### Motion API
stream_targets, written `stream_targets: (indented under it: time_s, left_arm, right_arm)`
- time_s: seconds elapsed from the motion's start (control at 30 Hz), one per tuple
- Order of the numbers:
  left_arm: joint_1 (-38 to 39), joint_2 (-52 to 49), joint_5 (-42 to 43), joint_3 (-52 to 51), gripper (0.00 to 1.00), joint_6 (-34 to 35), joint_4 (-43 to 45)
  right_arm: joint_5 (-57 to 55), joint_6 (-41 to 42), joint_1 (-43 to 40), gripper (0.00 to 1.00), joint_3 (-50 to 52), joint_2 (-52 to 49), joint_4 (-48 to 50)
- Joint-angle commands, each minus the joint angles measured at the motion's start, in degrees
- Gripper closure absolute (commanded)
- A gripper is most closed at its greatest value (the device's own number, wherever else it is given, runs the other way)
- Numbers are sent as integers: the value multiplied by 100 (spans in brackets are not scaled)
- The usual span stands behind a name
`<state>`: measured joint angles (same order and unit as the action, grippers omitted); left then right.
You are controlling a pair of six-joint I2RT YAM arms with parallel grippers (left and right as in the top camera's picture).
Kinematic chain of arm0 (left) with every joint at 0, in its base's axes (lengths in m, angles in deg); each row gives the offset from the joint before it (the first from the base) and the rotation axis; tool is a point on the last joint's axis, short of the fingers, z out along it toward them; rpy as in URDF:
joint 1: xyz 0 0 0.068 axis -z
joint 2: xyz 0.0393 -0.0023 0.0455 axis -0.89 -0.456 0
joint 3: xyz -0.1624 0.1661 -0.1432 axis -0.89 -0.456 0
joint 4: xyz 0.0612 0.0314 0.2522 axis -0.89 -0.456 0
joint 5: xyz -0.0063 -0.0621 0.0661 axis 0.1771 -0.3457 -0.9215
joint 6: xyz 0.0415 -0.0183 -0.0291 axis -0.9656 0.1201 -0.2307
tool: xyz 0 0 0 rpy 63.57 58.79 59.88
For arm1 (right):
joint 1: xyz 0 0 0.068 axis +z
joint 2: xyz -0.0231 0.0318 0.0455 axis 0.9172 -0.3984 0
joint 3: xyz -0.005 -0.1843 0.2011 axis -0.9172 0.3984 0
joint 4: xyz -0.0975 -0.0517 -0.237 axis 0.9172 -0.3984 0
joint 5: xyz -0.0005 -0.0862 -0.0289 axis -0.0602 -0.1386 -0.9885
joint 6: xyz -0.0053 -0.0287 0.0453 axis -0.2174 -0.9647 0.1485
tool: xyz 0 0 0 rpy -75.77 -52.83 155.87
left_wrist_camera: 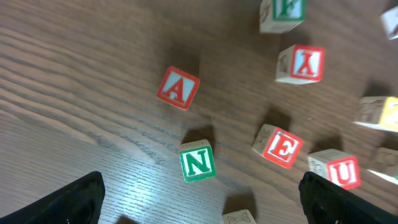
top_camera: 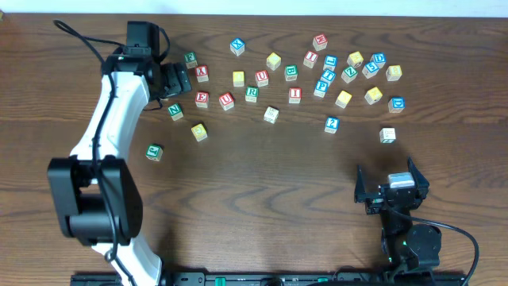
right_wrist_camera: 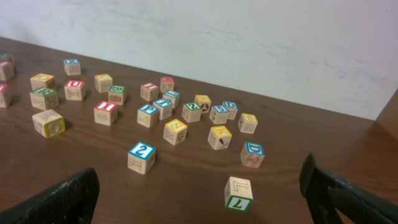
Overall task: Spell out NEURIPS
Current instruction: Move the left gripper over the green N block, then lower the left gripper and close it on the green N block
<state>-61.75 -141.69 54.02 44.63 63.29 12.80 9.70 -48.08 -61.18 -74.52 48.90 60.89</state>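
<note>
Seen from overhead, the left gripper (top_camera: pixel 176 79) stands with jaws wide apart and empty. The small wooden cube with green N (top_camera: pixel 175 110) lies at its six o'clock. From there the red E cube (top_camera: pixel 202 98), red U cube (top_camera: pixel 226 101), green R cube (top_camera: pixel 252 94) and red I cube (top_camera: pixel 294 94) make a loose row toward three o'clock. The right gripper (top_camera: pixel 386 171), at the table's five o'clock, is spread too. Whether any yellow cube carries S, I cannot tell.

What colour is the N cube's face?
Green. The N cube shows best in the left wrist view.

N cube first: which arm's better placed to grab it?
Left. The left gripper hovers open right by the green N cube; the right gripper, open too, sits far across the table.
</note>
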Motion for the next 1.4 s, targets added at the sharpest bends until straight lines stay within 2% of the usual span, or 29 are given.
stream_targets:
  time_s: [0.0, 0.33, 0.53, 0.77, 1.37]
  left_arm:
    - [-28, -483, -70, 107, 2, -26, -17]
    - [-28, -809, -7, 107, 2, 76, 2]
    - [-28, -809, -7, 107, 8, 411, -76]
    - [-28, -809, -4, 105, 8, 699, -208]
    - [223, -955, -4, 24, 8, 820, -192]
  right_arm:
    - [4, -39, -52, 1, 9, 28, -24]
    - [4, -39, -52, 1, 9, 28, -22]
    - [7, -39, -52, 1, 9, 28, -24]
    - [4, -39, -52, 1, 9, 28, -22]
    - [4, -39, -52, 1, 9, 28, -22]
